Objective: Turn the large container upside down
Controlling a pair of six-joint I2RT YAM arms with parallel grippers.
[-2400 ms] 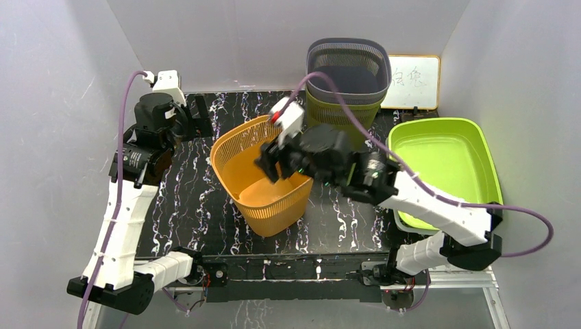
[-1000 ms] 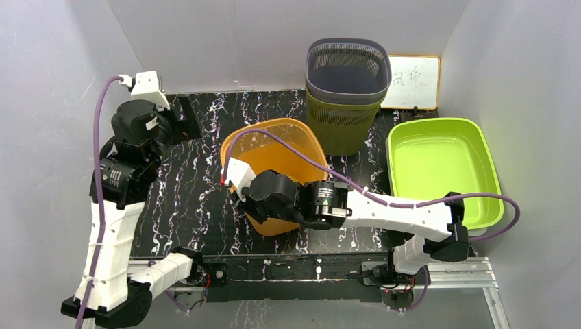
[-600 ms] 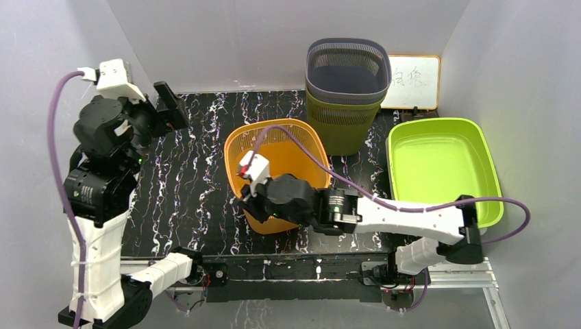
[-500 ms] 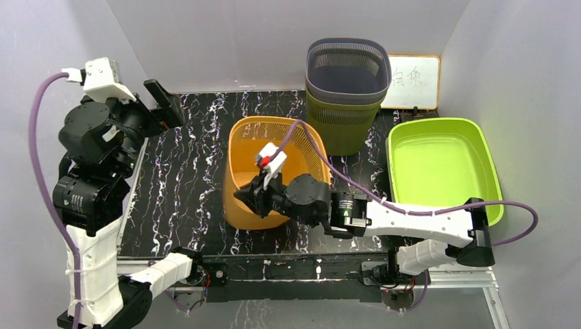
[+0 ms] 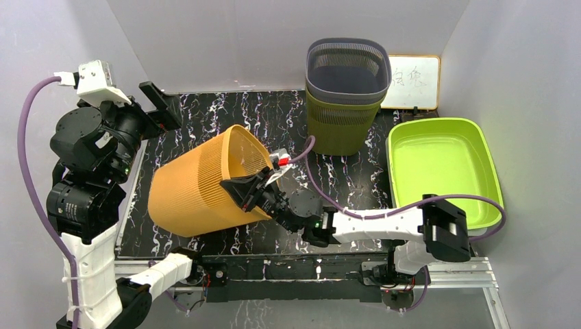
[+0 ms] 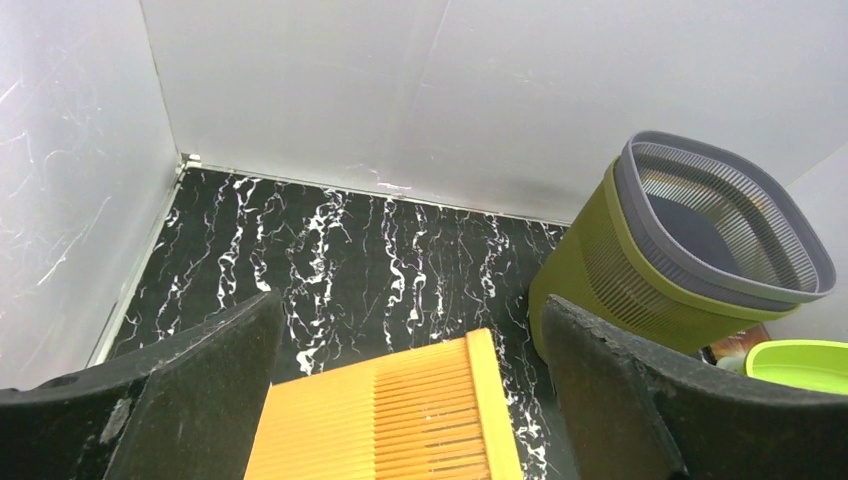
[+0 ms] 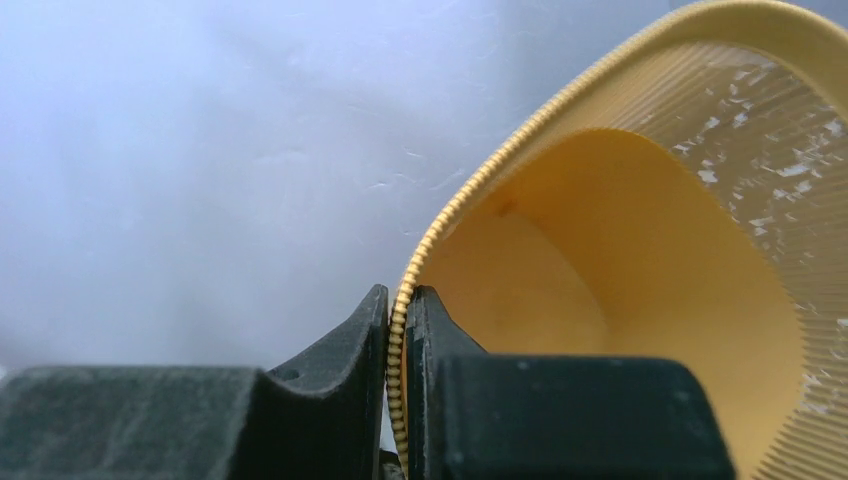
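Container: the orange basket (image 5: 195, 186) lies tipped on its side on the black marbled table (image 5: 205, 127), left of centre and toward the near edge.
Long axis: it runs from the closed base at the near left to the open mouth at the right, with the mouth facing right and slightly up.
Right gripper (image 7: 398, 300): it is clamped on the mouth rim, with 1 finger inside the wall and 1 outside. The basket body lies to its left.
Left gripper (image 5: 161, 106): it is spread wide and holds nothing. It is raised over the far-left of the table, well apart from the basket.
Nearer arm: the right one, which is already on the rim.
Progress: about half turned, by my judgement. The rim has to carry on over until the mouth meets the table.
Surface: flat and smooth, so the ribbed plastic may slide rather than pivot.
Room: there is bare table to the left of and beyond the basket. The 2 stacked bins (image 5: 344, 89) stand near the mouth on the far right. The green tray (image 5: 438, 123) is well apart.
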